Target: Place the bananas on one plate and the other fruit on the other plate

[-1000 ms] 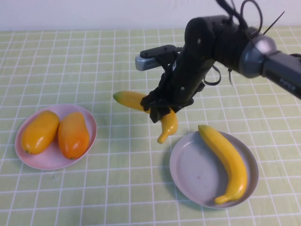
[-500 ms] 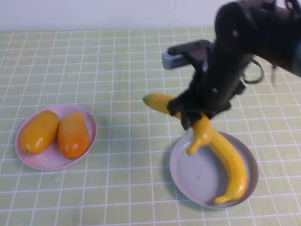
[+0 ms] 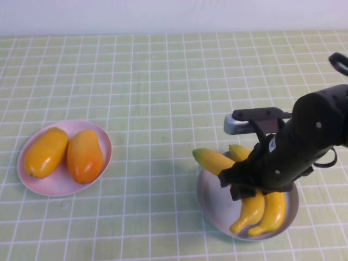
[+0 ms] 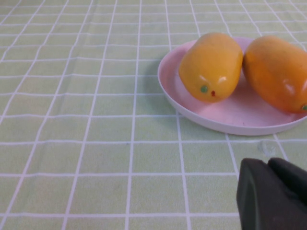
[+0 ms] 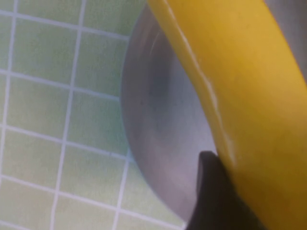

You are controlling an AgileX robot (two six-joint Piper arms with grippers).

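My right gripper (image 3: 246, 186) is shut on a yellow banana (image 3: 217, 161) low over the grey-blue plate (image 3: 215, 202). That banana's greenish tip juts past the plate's far left rim, and its other end lies beside the second banana (image 3: 275, 211) on the plate. In the right wrist view the held banana (image 5: 240, 86) fills the right part of the frame over the plate (image 5: 163, 110), with one dark finger (image 5: 211, 191) pressed against it. Two orange-yellow fruits (image 3: 46, 152) (image 3: 85, 155) lie on the pink plate (image 3: 104, 140). My left gripper (image 4: 269, 166) is shut with nothing in it, low over the cloth close to the pink plate (image 4: 225, 120).
A green cloth with a white grid (image 3: 152, 81) covers the whole table. A white wall runs along the far edge. In the left wrist view the two fruits (image 4: 211, 64) (image 4: 280, 72) sit side by side.
The right arm has carried the banana from mid-table toward the near right and lowered it onto the grey-blue plate next to the other banana. The left gripper has not moved.
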